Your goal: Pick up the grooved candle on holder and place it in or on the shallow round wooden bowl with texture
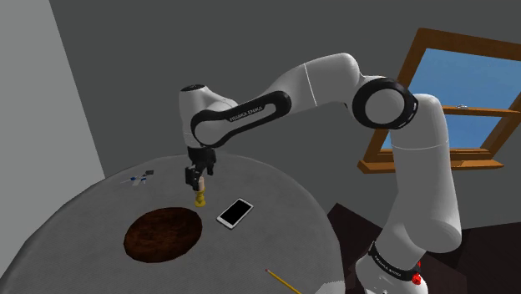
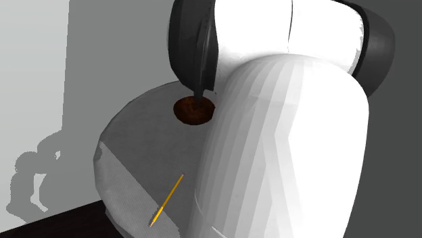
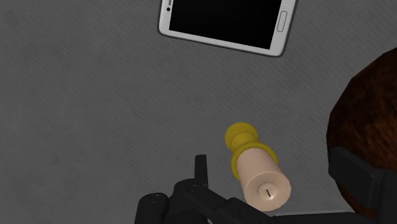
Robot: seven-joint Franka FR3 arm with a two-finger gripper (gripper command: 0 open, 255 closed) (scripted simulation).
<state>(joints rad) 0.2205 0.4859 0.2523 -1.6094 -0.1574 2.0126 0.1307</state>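
My tool (image 1: 199,173) is released, with one finger on each side of the candle (image 3: 259,173) and neither touching it. The candle stands upright on its yellow holder (image 3: 241,136) on the desk (image 1: 275,192), between the brown bowl (image 1: 163,234) and the phone (image 1: 235,212). It looks light, stiff and tippy, so I'd clasp the pale body mid-height.

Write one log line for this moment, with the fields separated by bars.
phase: pre-grasp | hand: open, around candle, not touching | candle: standing on table | bowl: empty
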